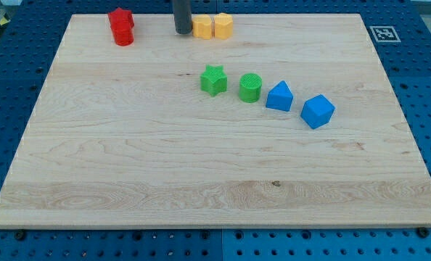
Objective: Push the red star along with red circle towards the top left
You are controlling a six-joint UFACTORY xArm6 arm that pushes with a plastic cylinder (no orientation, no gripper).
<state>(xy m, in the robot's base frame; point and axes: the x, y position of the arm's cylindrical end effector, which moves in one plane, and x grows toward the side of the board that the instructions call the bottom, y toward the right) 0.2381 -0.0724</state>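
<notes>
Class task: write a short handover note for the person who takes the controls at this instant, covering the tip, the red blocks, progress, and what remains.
My tip rests on the board near the view's top edge, just left of the two yellow blocks and to the right of the red pair, apart from it.
The red star and red circle sit together near the top left, the star above the circle.
Done: both reds are already close to the top left corner.
Left: perhaps a short push from their right to move them further left.
The green star, green circle and two blue blocks lie mid-board.
</notes>
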